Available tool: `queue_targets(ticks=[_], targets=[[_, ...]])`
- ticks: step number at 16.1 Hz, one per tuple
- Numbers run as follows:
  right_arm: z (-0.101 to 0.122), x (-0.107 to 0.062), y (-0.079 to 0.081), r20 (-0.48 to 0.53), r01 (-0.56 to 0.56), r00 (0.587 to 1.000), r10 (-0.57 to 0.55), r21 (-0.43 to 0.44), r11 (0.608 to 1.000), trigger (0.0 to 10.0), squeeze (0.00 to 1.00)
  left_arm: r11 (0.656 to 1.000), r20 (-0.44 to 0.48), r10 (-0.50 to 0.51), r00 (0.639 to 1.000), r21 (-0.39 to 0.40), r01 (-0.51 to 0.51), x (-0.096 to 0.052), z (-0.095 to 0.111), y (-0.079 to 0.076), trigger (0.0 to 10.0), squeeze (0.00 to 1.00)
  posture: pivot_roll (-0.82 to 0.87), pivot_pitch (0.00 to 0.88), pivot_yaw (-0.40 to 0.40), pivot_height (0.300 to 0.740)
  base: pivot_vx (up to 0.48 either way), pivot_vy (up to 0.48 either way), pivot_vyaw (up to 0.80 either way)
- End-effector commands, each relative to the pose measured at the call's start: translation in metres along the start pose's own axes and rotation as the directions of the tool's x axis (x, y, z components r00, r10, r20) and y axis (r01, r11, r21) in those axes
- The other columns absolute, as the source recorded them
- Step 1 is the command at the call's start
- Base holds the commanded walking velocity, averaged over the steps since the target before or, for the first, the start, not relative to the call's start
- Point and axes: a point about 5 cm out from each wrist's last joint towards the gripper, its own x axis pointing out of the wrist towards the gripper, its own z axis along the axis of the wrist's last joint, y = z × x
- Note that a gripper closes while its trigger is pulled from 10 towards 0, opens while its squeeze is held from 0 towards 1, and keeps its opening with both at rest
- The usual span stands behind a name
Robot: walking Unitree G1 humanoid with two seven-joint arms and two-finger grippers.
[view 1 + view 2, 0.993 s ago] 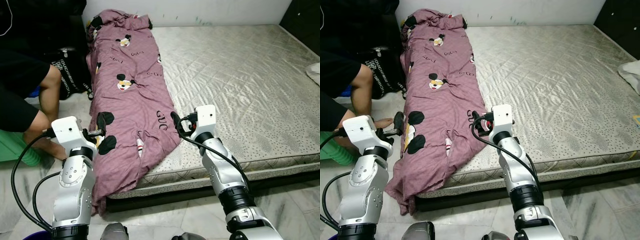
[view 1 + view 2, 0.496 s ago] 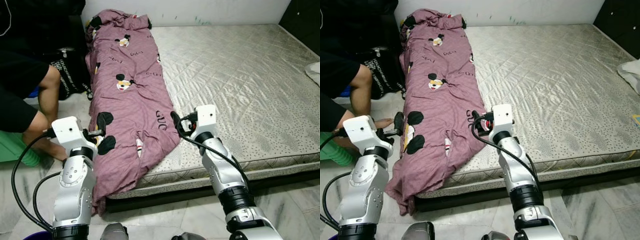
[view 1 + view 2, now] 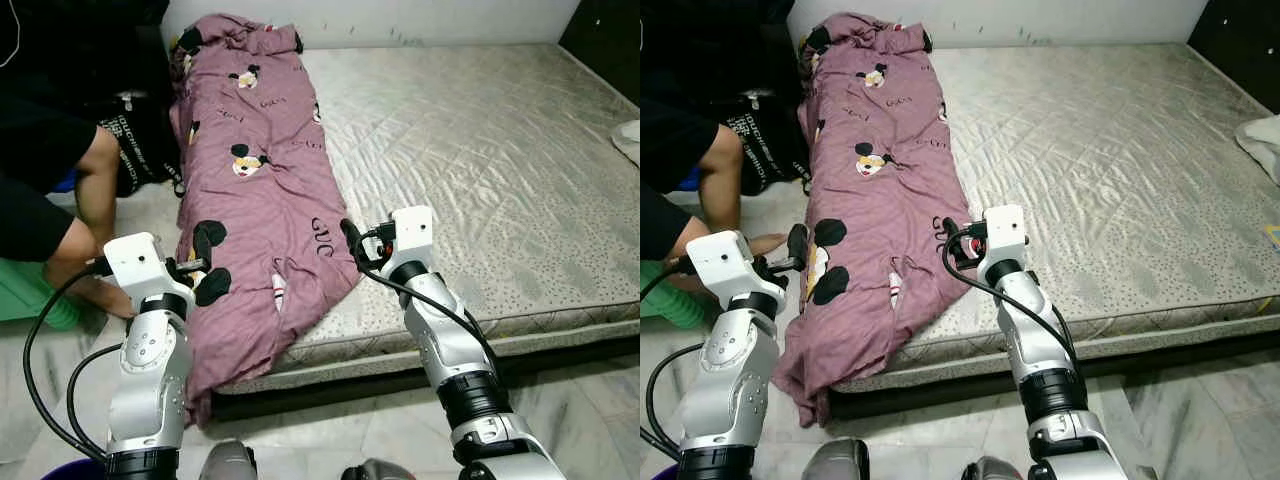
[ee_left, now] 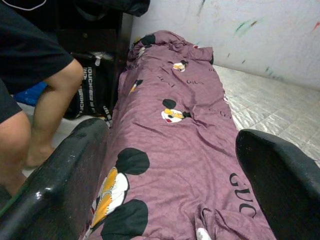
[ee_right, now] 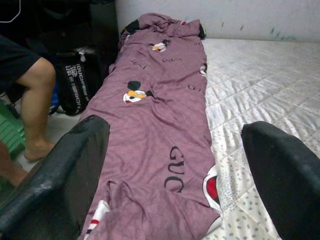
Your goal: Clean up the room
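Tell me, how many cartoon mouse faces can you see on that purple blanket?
2 clear ones on the blanket: one face near the wall end, one midway along. Black ear shapes show by the left gripper; folds may hide more.

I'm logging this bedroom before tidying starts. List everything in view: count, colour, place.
blanket: one, mauve with cartoon mouse print, along the mattress's left edge, hanging over its side to the floor.
mattress: one, bare grey quilted, on a dark bed base.
white cloth: one, at the mattress's right edge.
black bag: one, white lettering, on the floor left of the blanket.
green object: one, far left on the floor.
person: one, black clothes, bare legs, far left.
left gripper: black fingers open, above the blanket's left side.
right gripper: black fingers open, above the blanket's near end.
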Motion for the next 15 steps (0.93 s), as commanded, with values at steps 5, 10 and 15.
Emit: queue_targets(ticks=[5,10,15], targets=[[0.0002,0.0001,0.0002,-0.008,-0.011,1.000,0.011,0.000,1.000,10.0,0.00,1.000,0.000,0.005,1.000,0.007,-0.005,0.0011,-0.0003,-0.0007,10.0,0.00,0.07,0.094,-0.033,0.627,0.000,0.000,0.00],[-0.0012,0.0009,-0.0006,-0.017,-0.015,1.000,0.015,-0.006,1.000,10.0,0.00,1.000,0.008,0.008,1.000,0.009,-0.008,0.0022,0.0002,-0.0017,10.0,0.00,0.06,0.090,-0.036,0.627,0.000,0.000,0.00],[-0.0018,0.0016,-0.0001,-0.025,-0.029,0.999,0.028,-0.014,0.999,10.0,0.00,1.000,0.006,-0.006,1.000,0.001,0.006,0.0014,-0.0007,-0.0011,10.0,0.00,0.06,0.088,-0.040,0.627,0.000,0.000,0.00]])
